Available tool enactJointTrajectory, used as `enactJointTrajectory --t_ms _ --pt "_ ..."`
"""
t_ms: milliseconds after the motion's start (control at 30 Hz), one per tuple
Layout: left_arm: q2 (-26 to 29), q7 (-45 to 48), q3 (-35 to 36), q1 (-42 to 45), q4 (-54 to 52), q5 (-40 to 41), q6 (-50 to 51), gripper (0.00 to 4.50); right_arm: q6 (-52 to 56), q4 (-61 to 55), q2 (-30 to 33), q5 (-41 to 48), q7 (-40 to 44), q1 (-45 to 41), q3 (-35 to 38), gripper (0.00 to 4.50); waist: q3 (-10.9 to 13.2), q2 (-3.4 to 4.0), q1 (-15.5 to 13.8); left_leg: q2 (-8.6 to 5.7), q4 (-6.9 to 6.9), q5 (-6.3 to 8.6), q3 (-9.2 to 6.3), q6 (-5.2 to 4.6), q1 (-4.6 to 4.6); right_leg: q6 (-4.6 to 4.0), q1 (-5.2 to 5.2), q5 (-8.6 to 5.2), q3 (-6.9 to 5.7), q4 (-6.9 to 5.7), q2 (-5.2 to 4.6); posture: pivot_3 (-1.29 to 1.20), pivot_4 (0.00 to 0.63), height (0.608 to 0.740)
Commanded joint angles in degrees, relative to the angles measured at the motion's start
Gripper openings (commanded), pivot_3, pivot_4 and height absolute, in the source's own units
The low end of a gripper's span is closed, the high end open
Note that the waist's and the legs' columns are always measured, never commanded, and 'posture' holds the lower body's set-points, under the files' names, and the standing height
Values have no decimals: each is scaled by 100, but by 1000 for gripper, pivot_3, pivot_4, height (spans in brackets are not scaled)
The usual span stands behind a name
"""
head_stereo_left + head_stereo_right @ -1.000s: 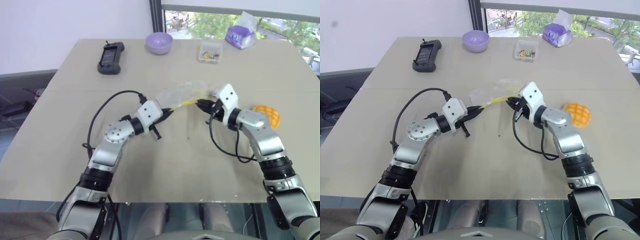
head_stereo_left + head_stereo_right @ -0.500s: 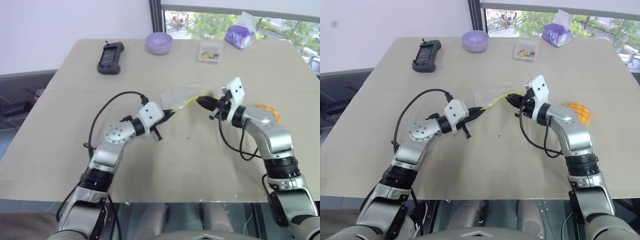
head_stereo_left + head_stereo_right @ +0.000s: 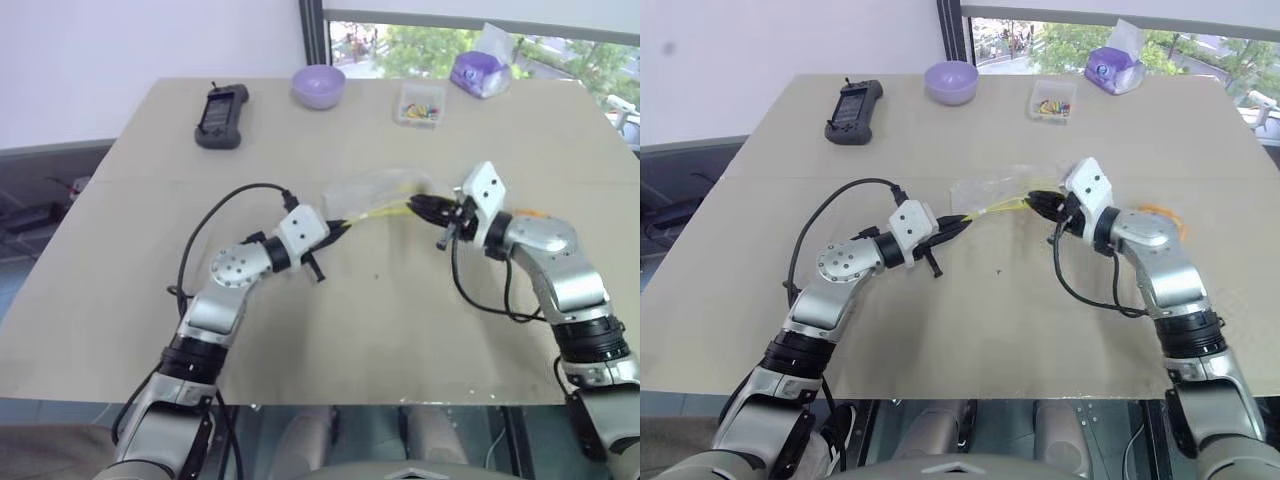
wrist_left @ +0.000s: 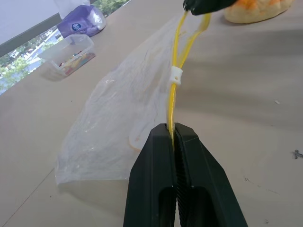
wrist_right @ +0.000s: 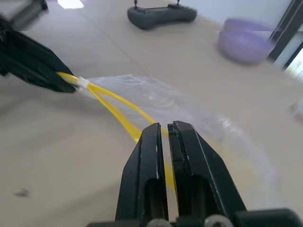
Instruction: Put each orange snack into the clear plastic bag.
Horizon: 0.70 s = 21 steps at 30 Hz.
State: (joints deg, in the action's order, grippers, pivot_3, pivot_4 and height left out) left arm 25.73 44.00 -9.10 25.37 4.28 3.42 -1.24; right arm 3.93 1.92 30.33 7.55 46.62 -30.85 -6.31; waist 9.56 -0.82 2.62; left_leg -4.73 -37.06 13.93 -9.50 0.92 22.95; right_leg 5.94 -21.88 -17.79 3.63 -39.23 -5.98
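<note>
The clear plastic bag (image 3: 372, 188) hangs stretched just above the table's middle, between my two grippers. My left gripper (image 3: 340, 226) is shut on one end of its yellow seal strip (image 4: 173, 101). At the other end of the strip, my right gripper (image 3: 418, 205) is shut on it too. The strip splits into two strands near the left gripper, and a small white slider (image 4: 175, 74) sits on it. One orange snack (image 3: 1162, 212) lies on the table behind my right forearm, mostly hidden; its lower edge (image 4: 258, 10) shows in the left wrist view.
Along the far edge stand a black handheld controller (image 3: 221, 113), a lilac bowl (image 3: 319, 85), a small clear box of colourful bits (image 3: 421, 104) and a purple-and-white packet (image 3: 479, 72). The near half of the table (image 3: 380, 330) is bare.
My right gripper has moved right and slightly up and rolled, drawing the seal strip tauter. The right forearm now covers most of the orange snack. The left arm kept still.
</note>
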Motion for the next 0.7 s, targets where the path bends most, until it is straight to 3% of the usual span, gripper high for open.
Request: enactJointTrajectory --t_ms 33,700 --pt "30 -7 58 -9 -101 2 -108 0 -873 69 48 -210 105 -163 -32 288 0 0 1 1 0 0 0 0 0 0 0 0 0 0 0 0 150 740" --pt "-3 4 29 40 -8 -12 -168 0 -2298 551 113 -891 -64 -436 -76 288 0 0 -15 0 -3 0 -3 0 0 0 3 0 -1 0 0 0 150 740"
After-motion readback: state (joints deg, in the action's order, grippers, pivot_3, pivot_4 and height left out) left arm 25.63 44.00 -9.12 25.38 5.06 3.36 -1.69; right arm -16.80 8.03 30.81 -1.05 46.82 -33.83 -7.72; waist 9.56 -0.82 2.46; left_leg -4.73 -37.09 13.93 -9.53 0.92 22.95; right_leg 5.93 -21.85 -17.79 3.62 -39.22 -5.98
